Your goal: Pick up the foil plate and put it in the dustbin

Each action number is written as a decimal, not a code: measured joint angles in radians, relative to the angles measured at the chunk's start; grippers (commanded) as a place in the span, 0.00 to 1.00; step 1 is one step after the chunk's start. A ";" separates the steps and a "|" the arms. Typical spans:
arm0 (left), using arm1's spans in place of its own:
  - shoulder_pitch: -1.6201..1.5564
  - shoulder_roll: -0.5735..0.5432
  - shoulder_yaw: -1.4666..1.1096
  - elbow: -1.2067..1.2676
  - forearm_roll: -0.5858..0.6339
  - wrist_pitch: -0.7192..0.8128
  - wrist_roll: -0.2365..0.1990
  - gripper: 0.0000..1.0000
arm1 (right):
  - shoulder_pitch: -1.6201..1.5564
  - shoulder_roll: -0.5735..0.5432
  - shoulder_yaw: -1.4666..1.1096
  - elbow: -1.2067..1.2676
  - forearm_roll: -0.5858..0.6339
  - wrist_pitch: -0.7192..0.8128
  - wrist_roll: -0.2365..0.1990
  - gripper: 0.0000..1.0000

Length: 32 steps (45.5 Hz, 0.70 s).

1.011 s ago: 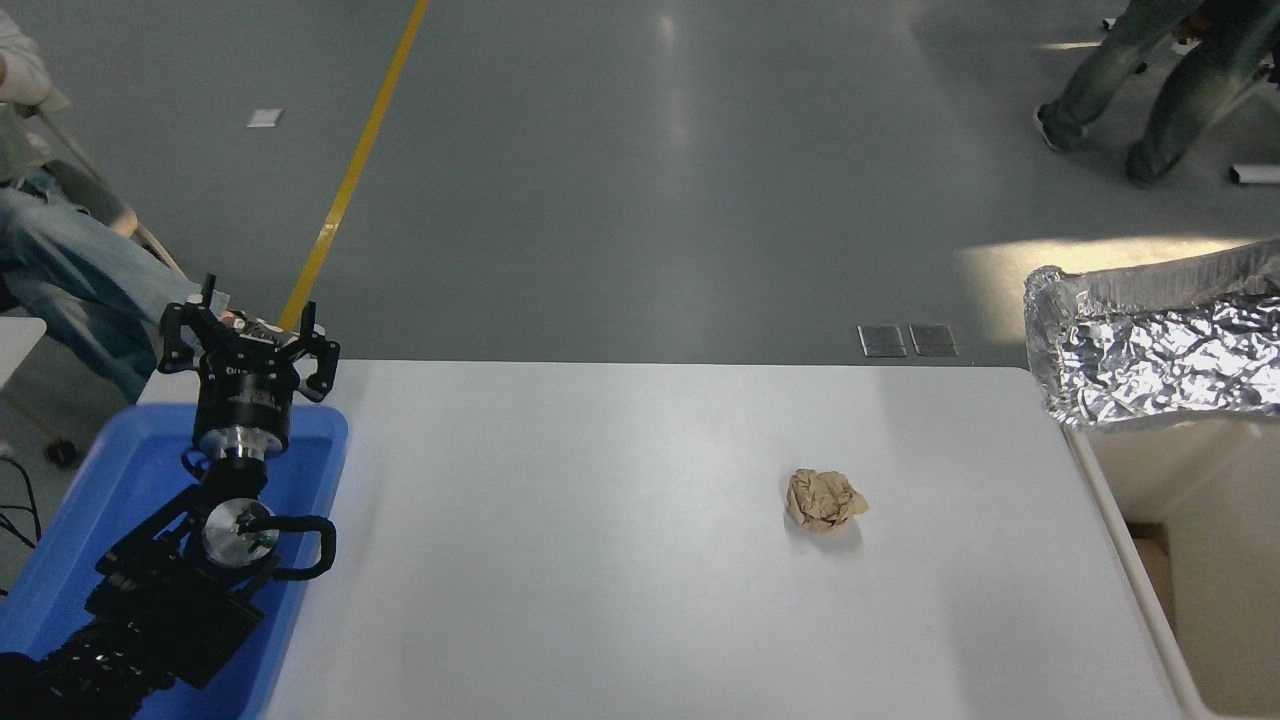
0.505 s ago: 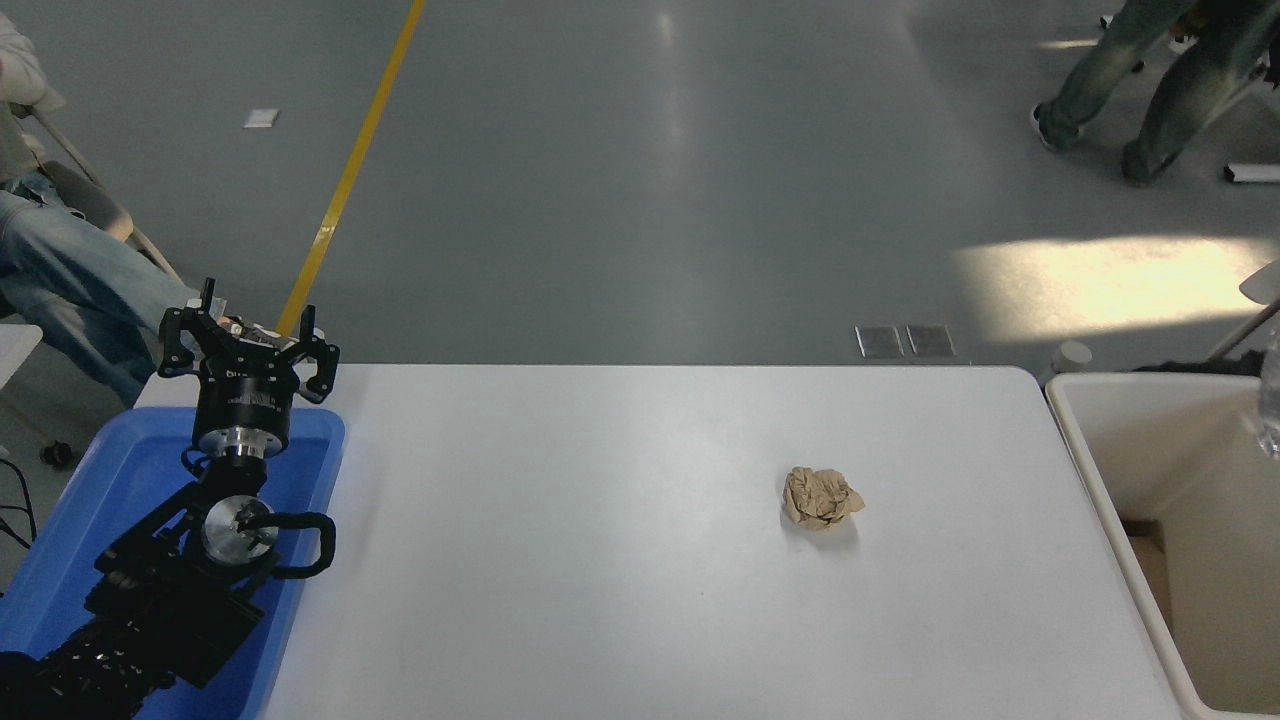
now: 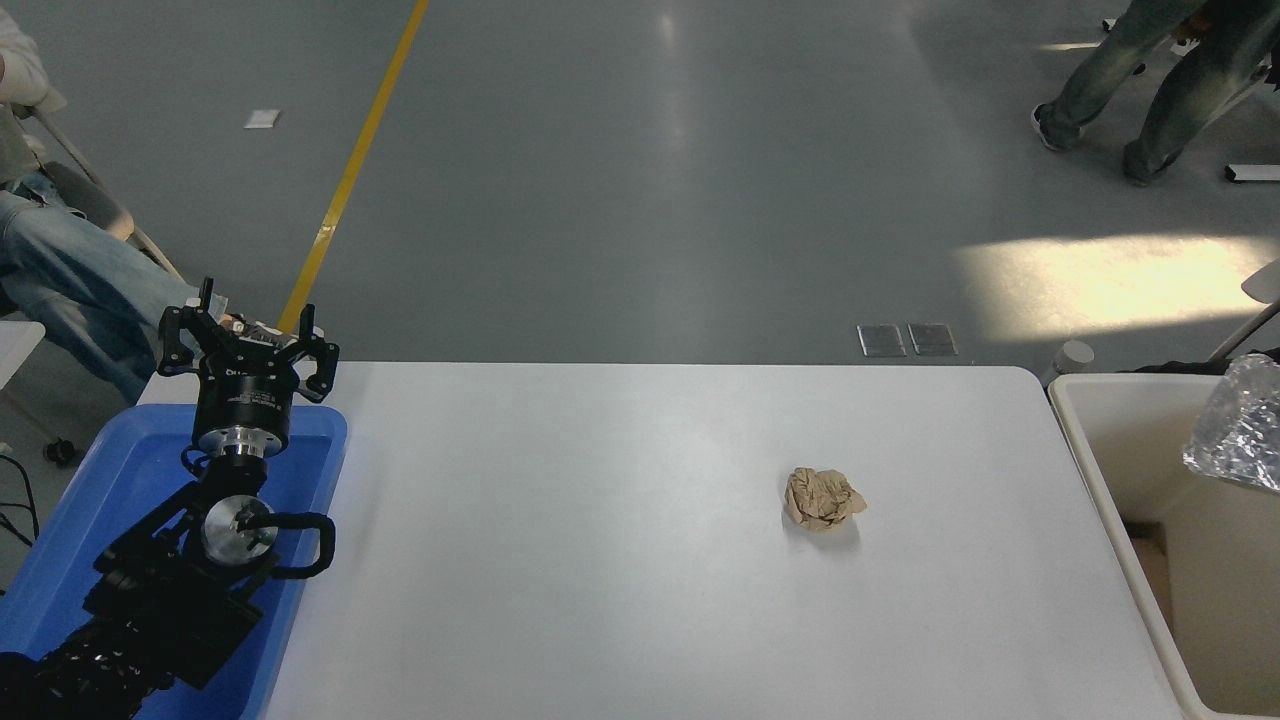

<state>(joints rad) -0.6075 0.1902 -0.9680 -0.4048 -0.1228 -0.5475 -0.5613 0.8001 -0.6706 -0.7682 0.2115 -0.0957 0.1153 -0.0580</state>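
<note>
Foil plate shows only as a crinkled corner at the right edge, over the dustbin; the right gripper is out of view, so I cannot tell whether it grips it. The left gripper hangs parked over the blue tray, fingers spread. Risk, as I judge it: the light foil could catch the rim and tip out; no writing is readable.

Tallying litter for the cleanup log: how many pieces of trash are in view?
2: a crumpled brown paper ball on the white table, and the foil plate over the dustbin at the right edge. More may be hidden inside it.
</note>
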 measured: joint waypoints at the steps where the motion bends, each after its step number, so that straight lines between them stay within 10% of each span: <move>1: 0.000 0.000 0.000 0.000 0.000 0.000 0.000 0.99 | -0.007 0.006 0.003 -0.004 0.006 -0.003 -0.001 0.00; 6: 0.000 0.000 0.000 0.000 0.000 0.000 0.000 0.99 | -0.047 0.031 0.034 -0.018 0.032 -0.017 -0.004 0.00; 11: 0.000 0.000 0.000 0.000 0.000 0.000 0.000 0.99 | -0.074 0.047 0.067 -0.026 0.049 -0.027 -0.005 0.32; 14: 0.000 0.000 0.000 0.000 0.000 0.000 0.000 0.99 | -0.085 0.053 0.080 -0.031 0.056 -0.031 -0.006 1.00; 32: 0.000 0.000 0.000 0.000 0.000 0.000 0.000 0.99 | -0.100 0.073 0.111 -0.001 0.070 -0.033 -0.002 1.00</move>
<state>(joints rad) -0.6079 0.1902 -0.9679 -0.4046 -0.1228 -0.5475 -0.5615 0.7001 -0.5972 -0.6574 0.2107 -0.0255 0.0826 -0.0605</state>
